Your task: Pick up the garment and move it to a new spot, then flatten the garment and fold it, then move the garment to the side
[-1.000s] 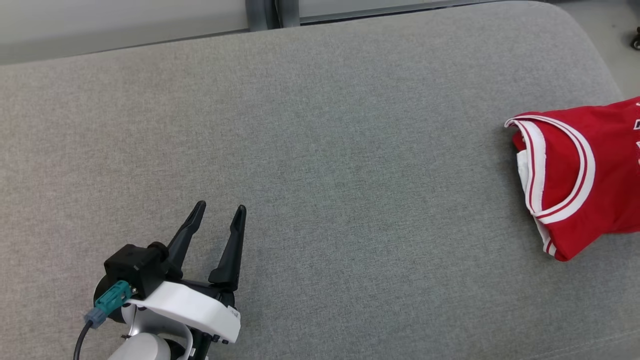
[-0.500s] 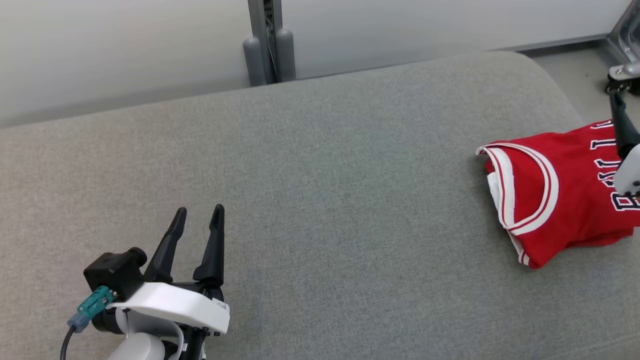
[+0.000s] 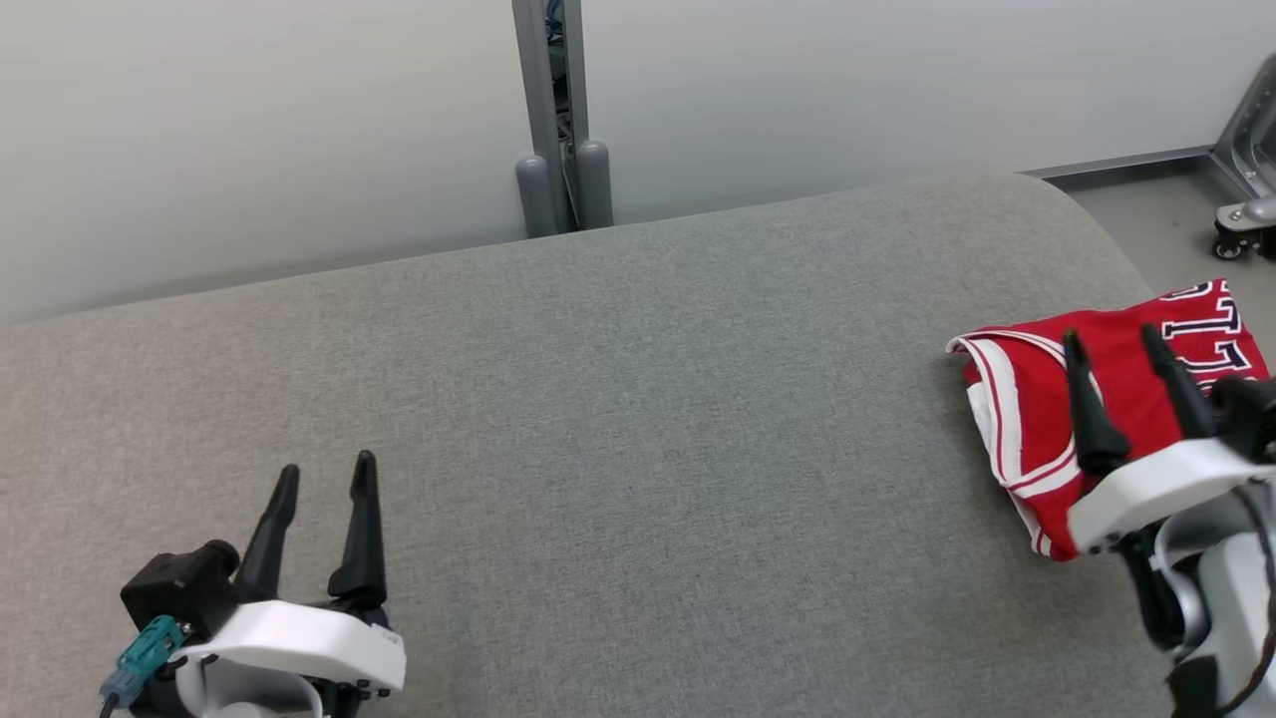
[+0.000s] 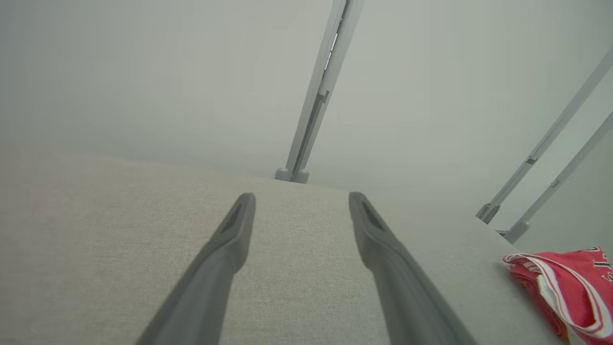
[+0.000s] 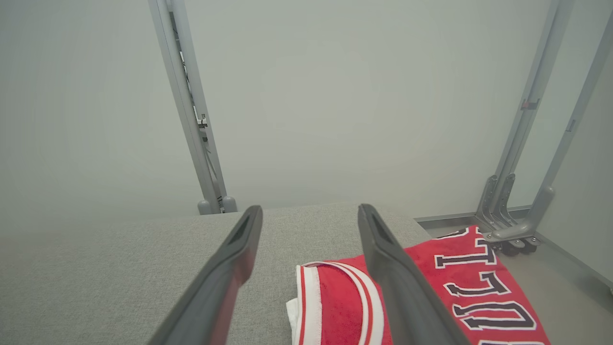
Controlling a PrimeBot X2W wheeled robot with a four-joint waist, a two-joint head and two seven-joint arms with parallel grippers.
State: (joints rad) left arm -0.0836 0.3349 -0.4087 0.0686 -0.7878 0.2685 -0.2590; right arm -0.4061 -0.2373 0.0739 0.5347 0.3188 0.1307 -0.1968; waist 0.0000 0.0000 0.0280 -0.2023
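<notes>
Garment (image 3: 1027,399), a red jersey with white-and-red trim and dark, white-edged letters, lies folded into a compact bundle at the far right end of the grey cushion (image 3: 638,399), close to its rounded edge. The right gripper (image 3: 1112,335) hangs at it with its two dark fingers spread apart and nothing between them. In the head view both fingertips stand in front of the red cloth, and whether they touch it cannot be told. In the right wrist view the trimmed opening of the garment (image 5: 335,306) lies between the fingers and under the right-hand one, with the lettered panel on that finger's outer side. The left gripper (image 3: 327,463) is well apart from the jersey, at the near left of the cushion, likewise released and empty, its fingers parted over bare upholstery. Its wrist view catches the garment (image 4: 570,282) at the lower right corner, cut off by the frame.

In the head view the white body of the right gripper covers the near right part of the bundle, so that corner and much of the lettering are hidden. The letters that show are broken by a finger or the picture's edge and cannot be read in full. A white inner layer peeks out at the bundle's left side. Behind the cushion stands a pale wall with a grey metal post (image 3: 558,120), and a wheeled metal frame (image 3: 1241,214) is cut off at the right edge
</notes>
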